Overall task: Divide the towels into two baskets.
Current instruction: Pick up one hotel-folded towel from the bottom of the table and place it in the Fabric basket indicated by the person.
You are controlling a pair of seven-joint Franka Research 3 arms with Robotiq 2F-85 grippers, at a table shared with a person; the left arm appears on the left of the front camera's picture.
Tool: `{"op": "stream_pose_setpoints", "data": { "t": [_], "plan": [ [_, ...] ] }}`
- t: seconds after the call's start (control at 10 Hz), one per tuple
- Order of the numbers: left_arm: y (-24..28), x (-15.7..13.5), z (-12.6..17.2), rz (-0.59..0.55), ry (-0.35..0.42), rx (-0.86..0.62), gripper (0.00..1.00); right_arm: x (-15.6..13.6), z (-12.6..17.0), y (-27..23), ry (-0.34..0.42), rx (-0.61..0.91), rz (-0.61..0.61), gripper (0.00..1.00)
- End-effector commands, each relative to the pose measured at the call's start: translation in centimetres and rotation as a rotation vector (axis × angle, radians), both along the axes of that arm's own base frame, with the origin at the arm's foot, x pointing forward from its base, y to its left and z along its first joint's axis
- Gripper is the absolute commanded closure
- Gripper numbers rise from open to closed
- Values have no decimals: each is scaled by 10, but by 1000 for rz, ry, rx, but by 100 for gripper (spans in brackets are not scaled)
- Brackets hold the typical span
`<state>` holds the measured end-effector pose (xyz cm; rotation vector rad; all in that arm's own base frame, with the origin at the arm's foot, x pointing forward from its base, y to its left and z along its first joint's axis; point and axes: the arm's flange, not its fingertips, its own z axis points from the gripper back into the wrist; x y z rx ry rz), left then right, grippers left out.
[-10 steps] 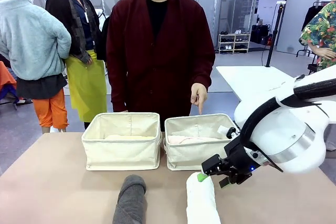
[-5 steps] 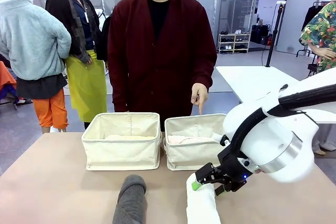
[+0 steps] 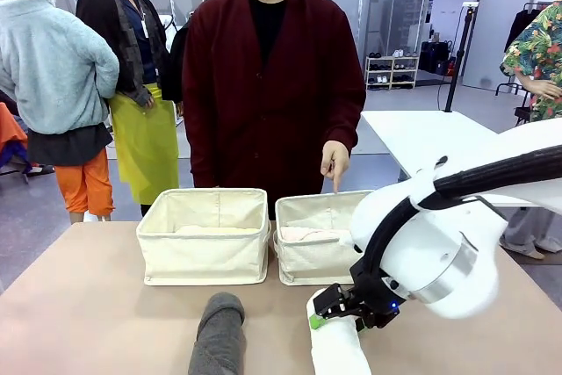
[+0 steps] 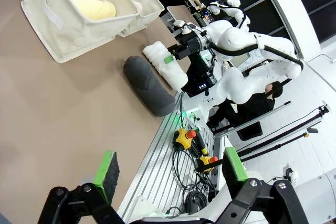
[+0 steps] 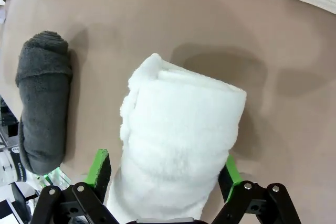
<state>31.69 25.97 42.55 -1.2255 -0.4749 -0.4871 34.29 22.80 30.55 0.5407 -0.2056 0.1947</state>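
Note:
A white towel (image 3: 335, 350) lies near the table's front edge, right of a dark grey towel (image 3: 218, 333). My right gripper (image 3: 338, 320) is down over the white towel's far end. In the right wrist view this gripper (image 5: 164, 174) straddles the white towel (image 5: 178, 140), jaws open, green pads close against its two sides. The two cream baskets stand side by side behind them. The left basket (image 3: 204, 256) holds a pale yellow towel (image 3: 206, 229), and the right basket (image 3: 303, 265) holds a pale pink towel (image 3: 303, 234). My left gripper (image 4: 170, 166) hangs open and empty off the table's side.
A person in a dark red cardigan stands at the far side, one hand (image 3: 334, 164) pointing down at the right basket. Bare tabletop (image 3: 88, 305) spreads left of the grey towel. The left wrist view shows cables and emergency-stop buttons (image 4: 191, 145) beside the table.
My right arm has swung left and lowered onto the white towel's far end. Its jaws have narrowed around the roll. The white towel's far end has shifted slightly left; the grey towel, baskets and left gripper have stayed put.

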Motion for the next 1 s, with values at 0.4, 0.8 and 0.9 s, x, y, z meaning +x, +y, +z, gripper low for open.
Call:
{"op": "stream_pose_setpoints", "data": {
  "t": [0.4,0.8,0.9],
  "plan": [
    [-2,-7,2,-7,-5,-2,0,3,-10,17,-12,-56,-5,57],
    [-2,-7,2,-7,-5,-2,0,-10,36,19,-27,-92,125,57],
    [-2,-7,2,-7,-5,-2,0,-16,56,23,-41,-130,176,57]
  ]
}}
